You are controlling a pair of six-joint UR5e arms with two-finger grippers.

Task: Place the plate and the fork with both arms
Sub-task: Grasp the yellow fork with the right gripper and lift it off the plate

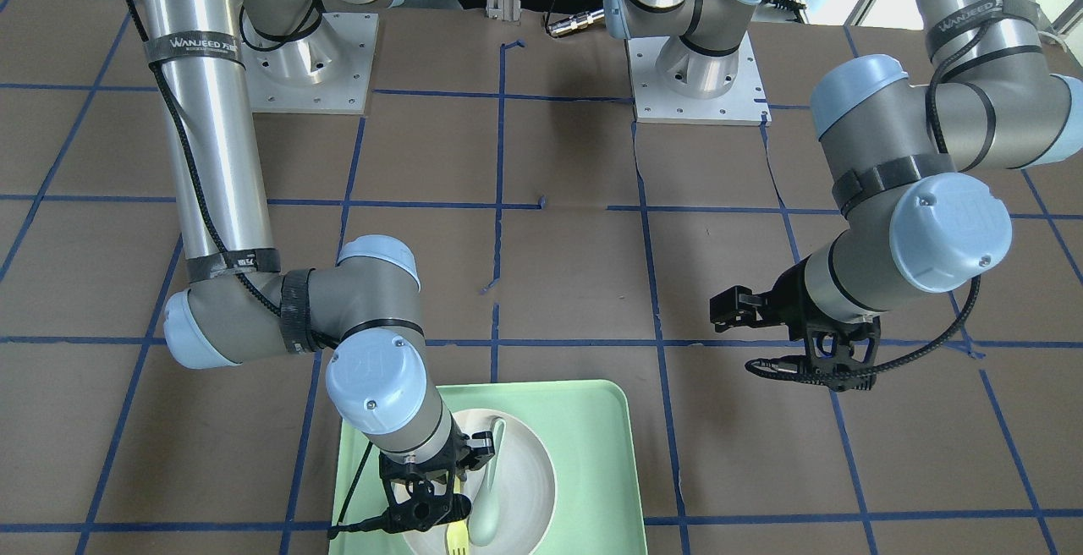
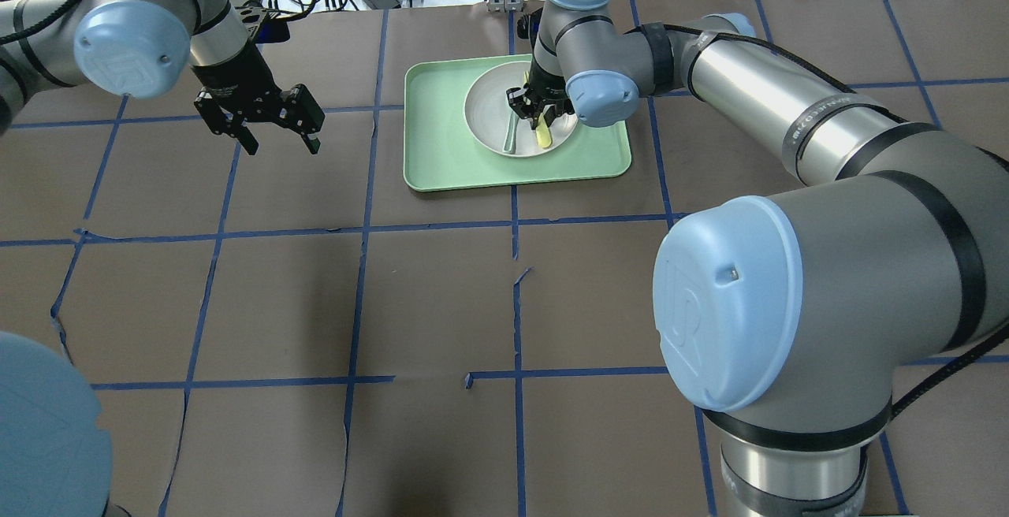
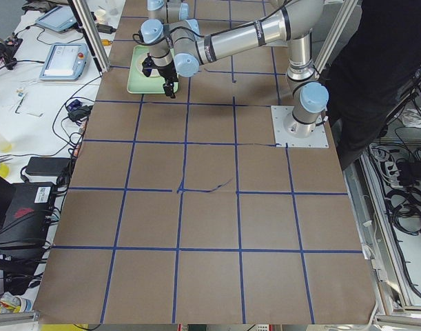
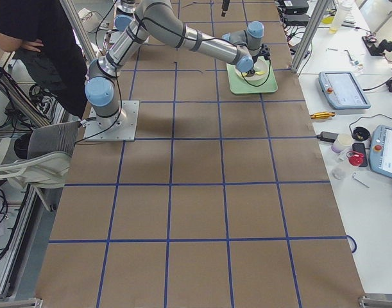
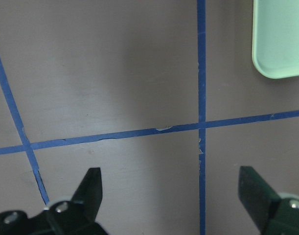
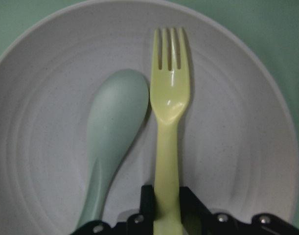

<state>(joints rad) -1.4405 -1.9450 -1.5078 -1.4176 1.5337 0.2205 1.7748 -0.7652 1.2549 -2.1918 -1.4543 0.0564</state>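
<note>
A: On the mint tray (image 2: 441, 162), the fork (image 6: 169, 122) lies in the plate (image 6: 237, 147), just beside the spoon (image 6: 115, 122). The right fingers (image 6: 147, 196) are clamped on its handle.

B: Yeah, my worry is that a shallow pinch lets it twist on the lift and knock the spoon. The left fingers (image 5: 93, 188) hang spread wide over the desk (image 5: 115, 73), holding nothing. Count: one plate, one fork, one spoon, one tray.
</note>
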